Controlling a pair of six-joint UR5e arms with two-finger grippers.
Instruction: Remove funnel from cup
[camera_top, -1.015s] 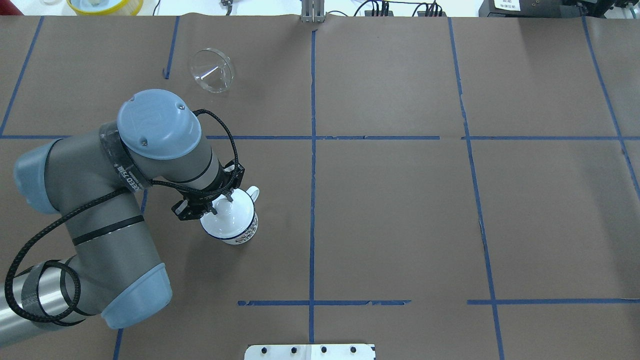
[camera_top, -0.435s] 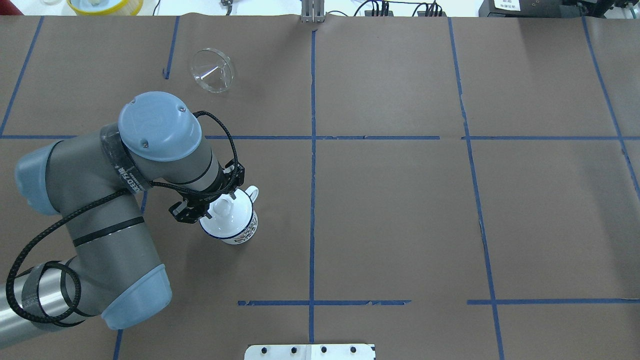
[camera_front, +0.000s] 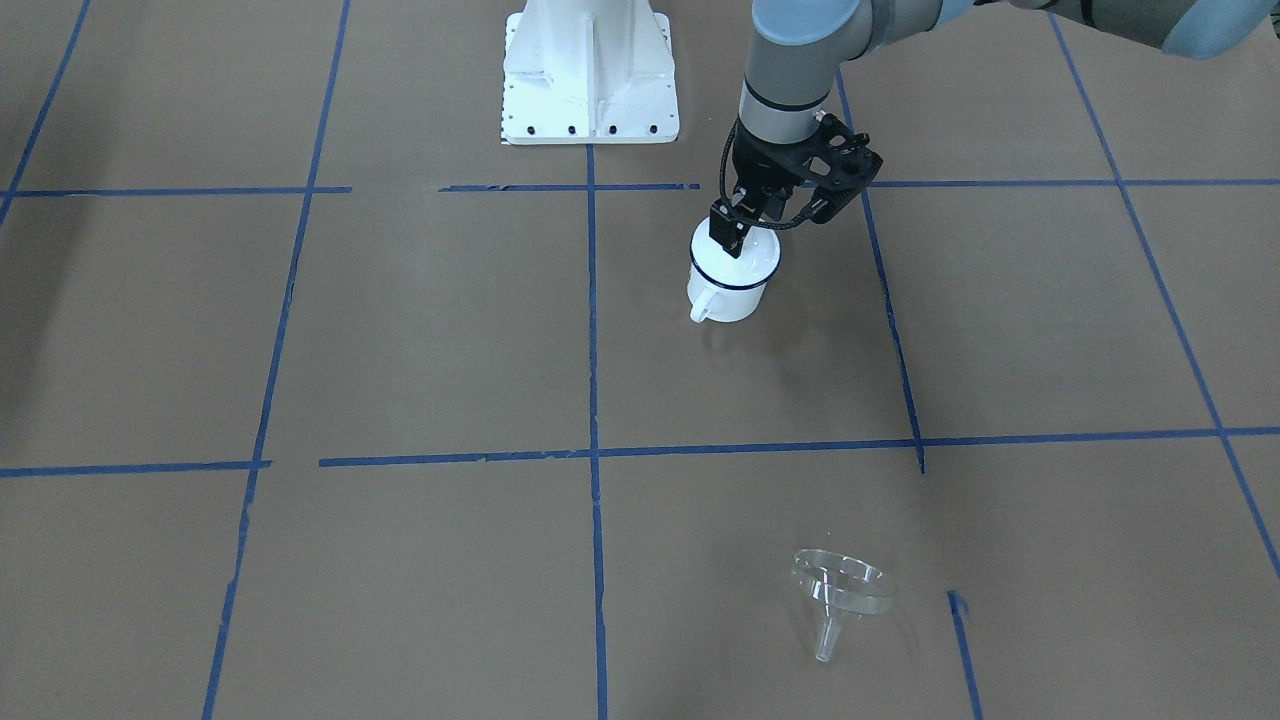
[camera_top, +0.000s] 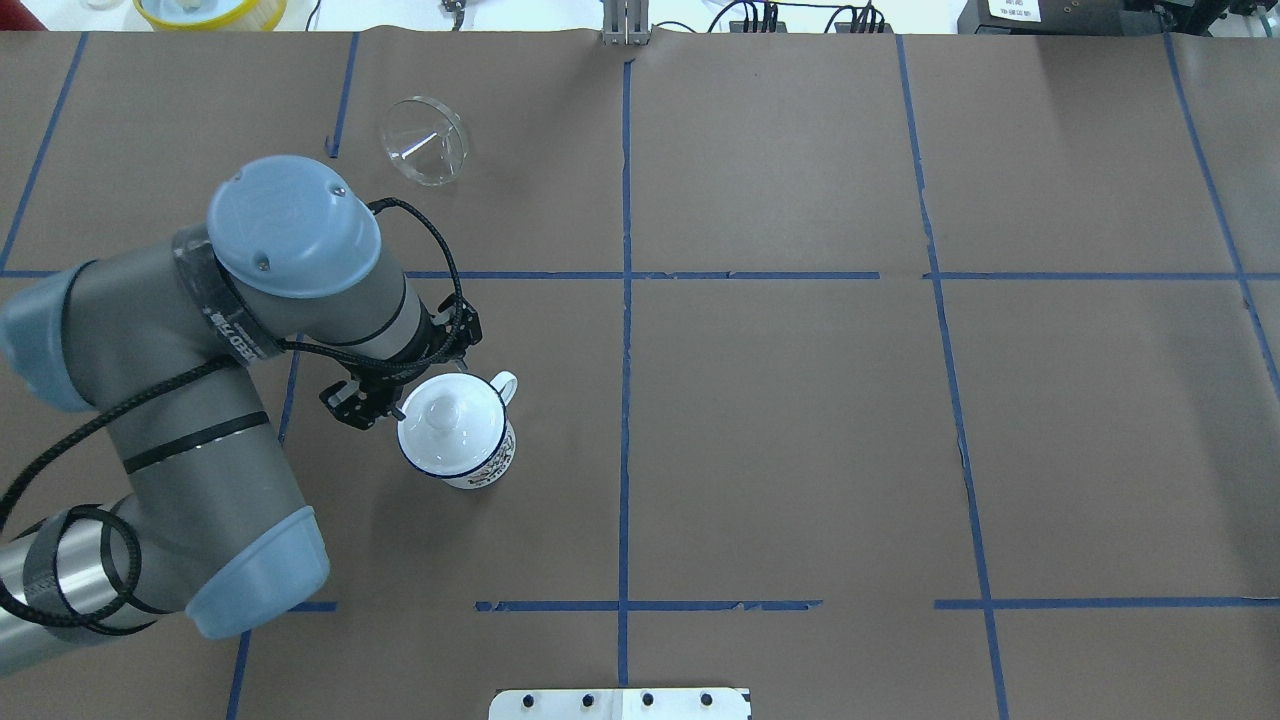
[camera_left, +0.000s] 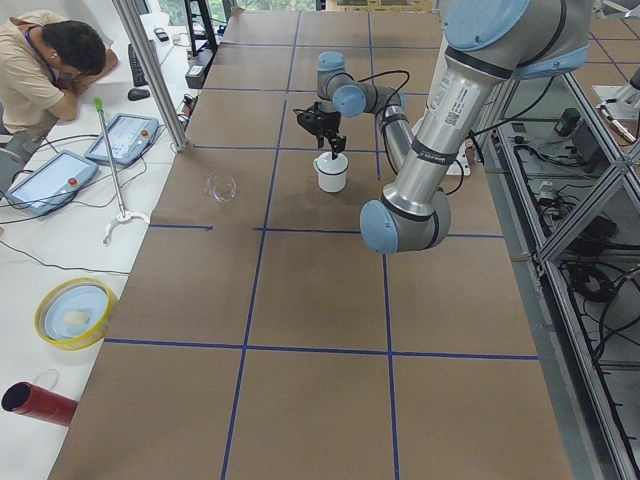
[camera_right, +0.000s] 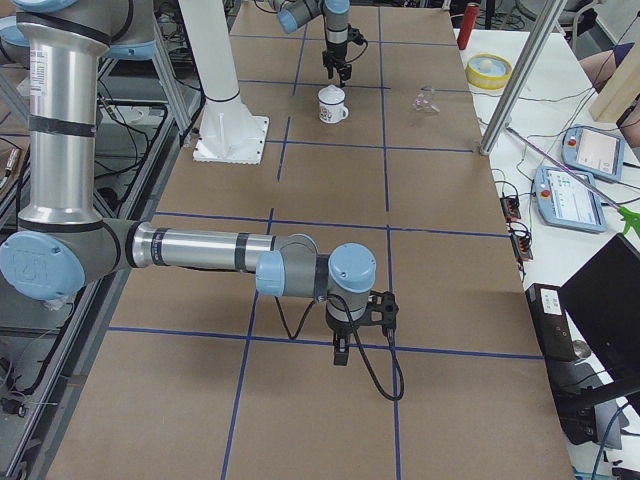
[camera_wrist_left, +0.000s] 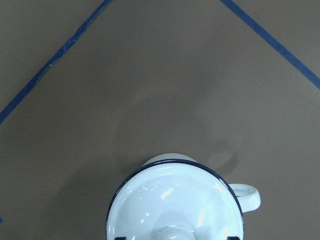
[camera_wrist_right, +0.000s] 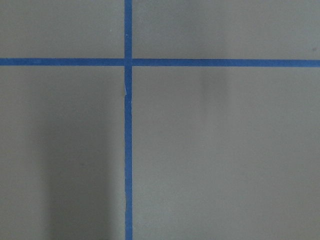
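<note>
The clear funnel (camera_top: 425, 140) lies on its side on the brown table, far from the cup; it also shows in the front view (camera_front: 840, 590). The white cup (camera_top: 472, 462) with the dark blue rim stands upright, with a white domed lid (camera_top: 440, 420) with a knob on it. My left gripper (camera_top: 395, 400) is open and empty, just above the lid. The left wrist view shows the lid (camera_wrist_left: 175, 205) right below. My right gripper (camera_right: 340, 355) shows only in the right side view, low over bare table; it is open.
The white base plate (camera_front: 590, 70) is at the robot's side of the table. A yellow bowl (camera_top: 210, 10) sits beyond the far left edge. Blue tape lines (camera_top: 625, 300) cross the brown paper. A person (camera_left: 45, 60) sits off the table's far side.
My left gripper has opened wider over the lid's knob. The lid stays on the cup. The funnel has not moved.
</note>
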